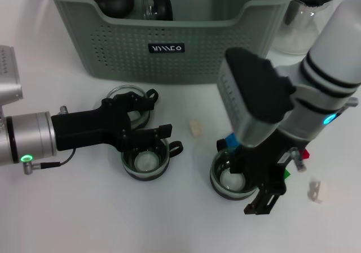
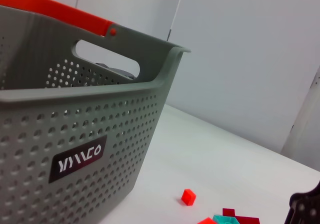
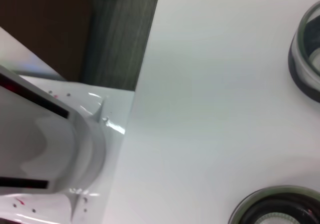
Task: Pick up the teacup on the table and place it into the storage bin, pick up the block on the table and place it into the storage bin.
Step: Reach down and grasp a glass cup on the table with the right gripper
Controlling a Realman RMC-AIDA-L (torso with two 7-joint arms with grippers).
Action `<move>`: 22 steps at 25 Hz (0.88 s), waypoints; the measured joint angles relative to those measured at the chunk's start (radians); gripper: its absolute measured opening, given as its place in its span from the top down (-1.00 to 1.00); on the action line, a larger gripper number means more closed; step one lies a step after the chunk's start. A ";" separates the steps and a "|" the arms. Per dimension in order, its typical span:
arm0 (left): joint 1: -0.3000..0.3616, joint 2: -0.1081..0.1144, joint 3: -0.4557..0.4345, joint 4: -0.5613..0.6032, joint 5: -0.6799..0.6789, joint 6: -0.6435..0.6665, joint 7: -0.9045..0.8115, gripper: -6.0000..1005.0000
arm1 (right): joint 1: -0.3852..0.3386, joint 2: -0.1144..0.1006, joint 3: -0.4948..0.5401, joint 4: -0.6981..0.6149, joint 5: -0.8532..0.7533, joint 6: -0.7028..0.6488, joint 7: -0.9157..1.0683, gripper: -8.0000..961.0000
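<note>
- We see the left gripper at frame centre-left, fingers spread wide over a teacup.
- We see the right gripper open; it hangs over another teacup, lower right.
- The storage bin sits top centre; a red block lies on the table.

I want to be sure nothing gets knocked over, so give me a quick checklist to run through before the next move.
1. Left gripper lined up over a teacup: ok, it sits at the cup's rim.
2. Left gripper closed on that cup: no, it is open.
3. Right gripper placed at the other teacup: ok, beside its rim; grip open.
4. Storage bin has room: ok, dark items only along the far wall.
5. Third teacup clear of the left arm: not ok, it lies right under it.
</note>
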 joint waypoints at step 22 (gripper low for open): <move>0.008 0.000 -0.003 -0.009 0.000 -0.007 0.003 -0.64 | 0.004 -0.001 -0.190 0.012 -0.002 0.123 0.123 -0.26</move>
